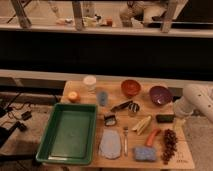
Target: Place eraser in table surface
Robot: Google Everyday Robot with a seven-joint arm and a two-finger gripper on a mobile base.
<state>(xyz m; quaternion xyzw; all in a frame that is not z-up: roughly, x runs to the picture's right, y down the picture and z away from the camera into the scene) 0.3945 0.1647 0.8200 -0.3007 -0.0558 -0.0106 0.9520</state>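
Observation:
The eraser [164, 118], a small black block, lies on the light tan table surface [116, 160] near its right edge, below the purple bowl [160, 94]. My white arm [196, 100] reaches in from the right. Its gripper [175, 114] is at the arm's lower left end, right beside the eraser; whether it touches the eraser does not show.
A green tray [70, 132] fills the table's left. A white cup [90, 82], an orange [73, 96], a blue cup [102, 97] and a red-brown bowl [131, 87] stand at the back. A clip-like item [110, 120], banana [143, 125], grapes [170, 142] and blue-grey sponge [144, 153] lie nearer the front.

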